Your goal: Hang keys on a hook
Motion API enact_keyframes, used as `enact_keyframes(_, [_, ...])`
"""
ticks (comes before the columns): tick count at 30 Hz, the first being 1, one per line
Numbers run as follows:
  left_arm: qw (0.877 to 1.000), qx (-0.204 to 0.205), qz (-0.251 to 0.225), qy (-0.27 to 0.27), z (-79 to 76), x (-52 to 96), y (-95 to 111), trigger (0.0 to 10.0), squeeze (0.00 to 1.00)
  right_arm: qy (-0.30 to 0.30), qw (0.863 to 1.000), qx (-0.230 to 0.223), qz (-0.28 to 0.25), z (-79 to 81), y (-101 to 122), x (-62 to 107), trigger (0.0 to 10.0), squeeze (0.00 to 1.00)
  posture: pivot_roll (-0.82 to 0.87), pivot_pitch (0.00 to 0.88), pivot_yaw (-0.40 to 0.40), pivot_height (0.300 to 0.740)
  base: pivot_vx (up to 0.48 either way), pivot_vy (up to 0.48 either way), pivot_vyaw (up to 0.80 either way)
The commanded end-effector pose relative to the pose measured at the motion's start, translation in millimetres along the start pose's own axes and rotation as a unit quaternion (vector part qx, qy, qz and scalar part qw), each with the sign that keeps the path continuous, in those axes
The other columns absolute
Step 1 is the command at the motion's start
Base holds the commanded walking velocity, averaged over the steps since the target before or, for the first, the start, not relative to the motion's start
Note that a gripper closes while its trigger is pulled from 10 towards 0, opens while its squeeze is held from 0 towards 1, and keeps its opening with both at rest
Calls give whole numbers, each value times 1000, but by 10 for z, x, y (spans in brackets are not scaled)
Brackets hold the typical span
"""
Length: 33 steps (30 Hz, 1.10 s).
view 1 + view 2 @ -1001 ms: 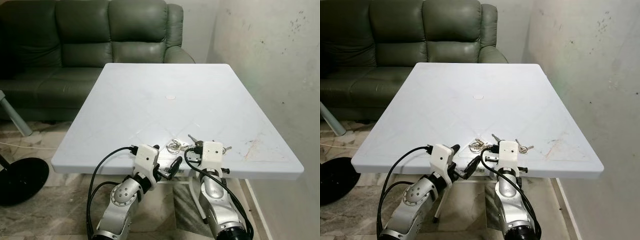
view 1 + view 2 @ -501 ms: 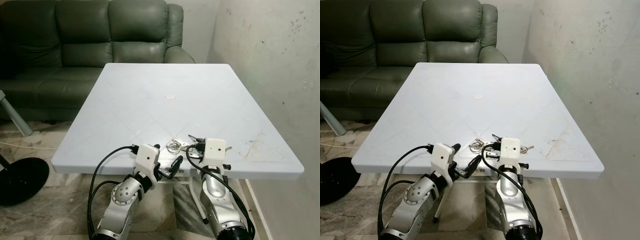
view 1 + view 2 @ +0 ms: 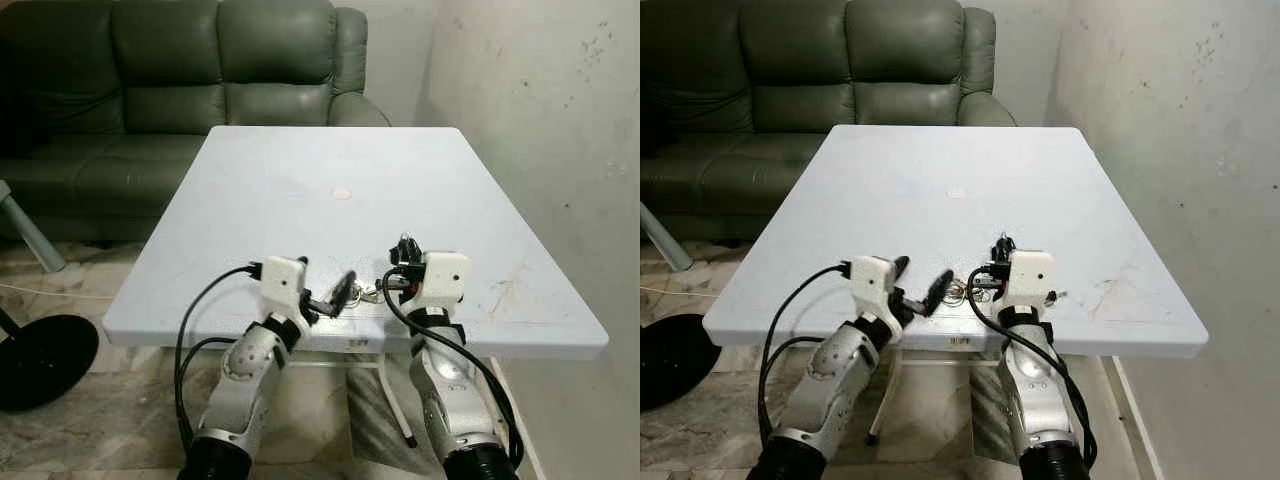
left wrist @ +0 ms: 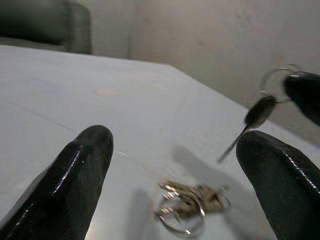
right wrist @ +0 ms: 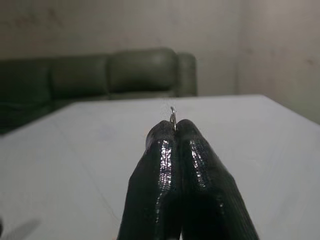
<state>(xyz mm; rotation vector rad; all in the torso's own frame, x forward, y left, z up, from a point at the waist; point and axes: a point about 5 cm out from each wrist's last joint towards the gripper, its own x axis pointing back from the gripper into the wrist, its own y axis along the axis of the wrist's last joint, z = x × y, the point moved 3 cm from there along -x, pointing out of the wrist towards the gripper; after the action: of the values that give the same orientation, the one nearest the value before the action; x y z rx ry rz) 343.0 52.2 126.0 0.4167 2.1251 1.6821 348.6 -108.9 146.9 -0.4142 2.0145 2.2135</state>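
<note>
My right gripper [image 3: 403,246] is shut on a thin metal key ring [image 4: 276,76], held a little above the near part of the white table [image 3: 300,170]. A dark key [image 4: 256,114] dangles from that ring. The ring's wire pokes out between the closed fingertips [image 5: 172,120]. A second bunch of keys [image 4: 189,207] lies flat on the table below and between the grippers, also seen as the bunch of keys [image 3: 369,294]. To its left my left gripper [image 3: 324,282] is open, fingers spread wide just above the table edge and pointing toward the bunch.
A dark green sofa [image 3: 180,70] stands behind the table. A stained wall [image 3: 560,120] runs close along the table's right side. A small round cap [image 3: 341,193] marks the table's middle. A black round base [image 3: 40,360] rests on the floor at left.
Both arms have risen. The right gripper lifted from the table surface with the ring and key in it. The left gripper came up a little higher above the table.
</note>
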Motion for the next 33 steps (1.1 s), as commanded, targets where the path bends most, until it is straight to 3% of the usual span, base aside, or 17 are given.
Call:
enact_keyframes(1, [1000,2,-18,14,84,-24,106,10000,0,3,1000,-4,-16,-32,68,17,10000,0,-28,0,-9,740,0,0,0])
enact_keyframes(8, [998,-10,-41,55,339,-25,292,10000,0,7,1000,9,-19,-192,123,85,10000,0,-42,0,1,740,0,0,0])
enact_keyframes(15, [992,-27,-53,112,654,30,437,10000,0,-32,999,25,-4,-449,132,177,10000,0,-51,0,9,740,0,0,0])
enact_keyframes(21, [987,-29,-65,147,877,74,562,10000,0,-63,997,33,9,-633,125,256,10000,0,-56,0,17,740,0,0,-709])
enact_keyframes(33, [984,-30,-53,167,975,60,546,10000,0,-59,998,22,21,-560,91,252,10000,0,-57,0,14,740,0,0,-769])
